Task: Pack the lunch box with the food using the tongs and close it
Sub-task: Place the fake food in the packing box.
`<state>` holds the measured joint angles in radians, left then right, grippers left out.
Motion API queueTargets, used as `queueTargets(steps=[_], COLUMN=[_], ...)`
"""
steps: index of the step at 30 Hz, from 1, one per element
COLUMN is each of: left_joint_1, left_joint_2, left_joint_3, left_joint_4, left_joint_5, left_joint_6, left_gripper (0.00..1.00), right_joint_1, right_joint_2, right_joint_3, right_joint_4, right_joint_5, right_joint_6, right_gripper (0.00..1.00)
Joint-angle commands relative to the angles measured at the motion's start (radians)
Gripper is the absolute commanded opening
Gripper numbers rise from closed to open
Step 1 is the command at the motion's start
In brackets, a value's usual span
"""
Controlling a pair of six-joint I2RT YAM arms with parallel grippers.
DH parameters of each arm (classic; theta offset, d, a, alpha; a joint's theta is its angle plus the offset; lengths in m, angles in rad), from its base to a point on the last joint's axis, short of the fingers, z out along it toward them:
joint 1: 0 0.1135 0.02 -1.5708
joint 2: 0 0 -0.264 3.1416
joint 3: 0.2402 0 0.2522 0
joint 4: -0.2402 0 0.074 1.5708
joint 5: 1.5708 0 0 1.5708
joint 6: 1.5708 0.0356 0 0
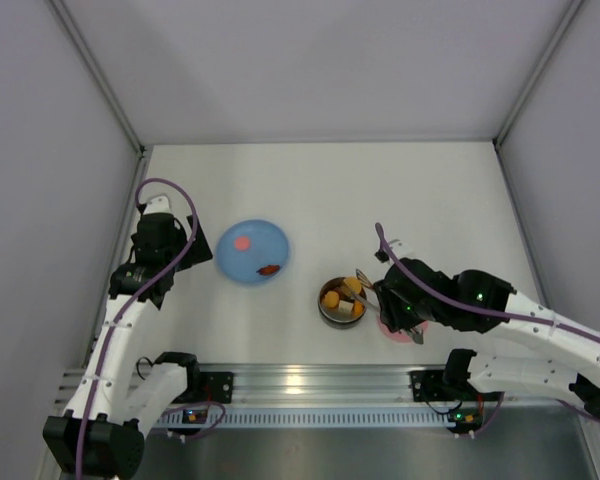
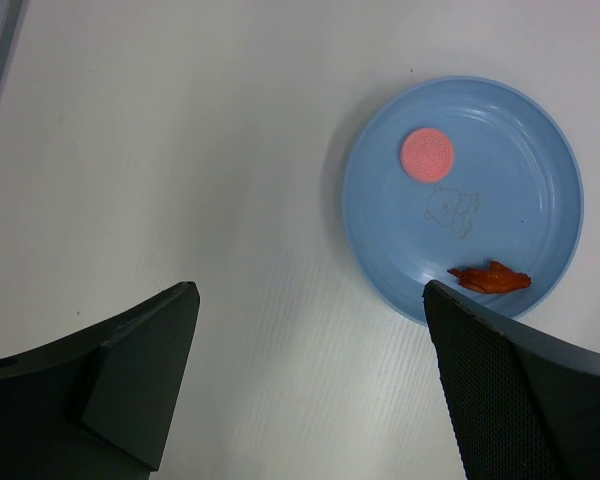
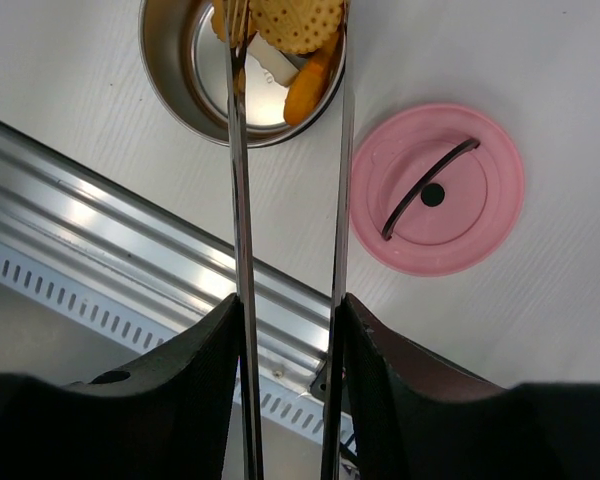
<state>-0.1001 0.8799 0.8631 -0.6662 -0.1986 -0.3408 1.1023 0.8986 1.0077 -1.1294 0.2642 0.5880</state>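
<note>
Right wrist view shows the right gripper [image 3: 292,310] clamped on the tongs [image 3: 236,200], one finger pressing each slim arm, with the tips reaching over the box [image 3: 165,70]. A round yellow cracker [image 3: 298,20] sits between the tips at the top of the frame; whether it is pinched or already resting on the other food cannot be told. An orange piece [image 3: 310,85] and a white one lie in the box below it. The box stands near the front edge of the bench [image 1: 380,190], right of centre. The pink lid [image 3: 437,188] lies flat just beside it, handle up. The left gripper [image 2: 308,292] hangs wide open and empty over the bench near the plate [image 2: 540,160]. A pink disc [image 2: 427,155] and a red-orange scrap [image 2: 490,277] lie on the plate, so packing looks unfinished. The likeliest trouble seems to be the cracker: let go this close to the rim, it could land on the edge and tumble onto the bench. The tong tips could also catch the steel wall on the way out and drag or tip the light box. The lid lies close enough to be nudged by a careless swing. The smooth tongs may twist in the fingers if the squeeze slackens too far.
</note>
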Motion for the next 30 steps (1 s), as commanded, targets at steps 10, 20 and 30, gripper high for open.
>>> queueTargets(steps=[10,20,30], left_joint_1=[-0.004,-0.004,-0.004], left_joint_2=[-0.009,-0.009,-0.010], left_joint_3=[-0.004,-0.003,-0.004], left_joint_4=[0.016,0.014,0.014], left_joint_5=[-0.001,-0.002,-0.002], left_joint_6=[0.010,0.008,0.010], left_gripper=[0.99,0.99,0.99], right_joint_1=[0.019,0.024,0.025], right_joint_2=[-0.007,0.020,0.152], right_joint_3=[0.046,0.106,0.340], right_joint_4=[0.052,0.030,0.022], right_joint_5=[-0.034,-0.011,-0.019], right_joint_6=[0.001,-0.014,-0.076], right_gripper=[0.43,0.43,0.42])
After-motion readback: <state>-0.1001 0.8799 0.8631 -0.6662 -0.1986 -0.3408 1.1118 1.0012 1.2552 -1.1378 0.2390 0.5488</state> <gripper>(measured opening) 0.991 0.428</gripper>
